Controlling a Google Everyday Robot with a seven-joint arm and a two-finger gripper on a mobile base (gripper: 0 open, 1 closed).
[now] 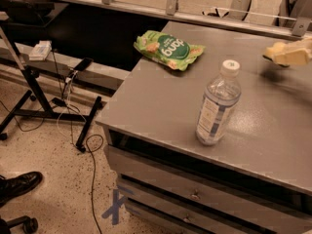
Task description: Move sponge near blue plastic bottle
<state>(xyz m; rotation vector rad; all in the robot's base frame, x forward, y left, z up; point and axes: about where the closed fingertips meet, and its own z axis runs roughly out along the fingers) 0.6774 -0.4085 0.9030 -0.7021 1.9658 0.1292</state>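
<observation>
My claw (pixel 307 47) sits at the right edge, and I cannot tell its grip. The sponge (pixel 285 55) hangs beside it above the tabletop (pixel 161 101), at two o'clock from the upright bottle (pixel 218 104), well apart.

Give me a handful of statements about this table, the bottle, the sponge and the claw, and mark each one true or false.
1. The bottle stands upright on the table with its cap on. True.
2. The snack bag leans against the bottle. False: it lies flat near the table's far left corner, apart from the bottle.
3. The sponge touches the bottle. False: it is at the picture's right edge, well away from the bottle.
4. The claw is at the right edge, by the sponge. True.
5. A shoe is on the floor at lower left. True.
</observation>
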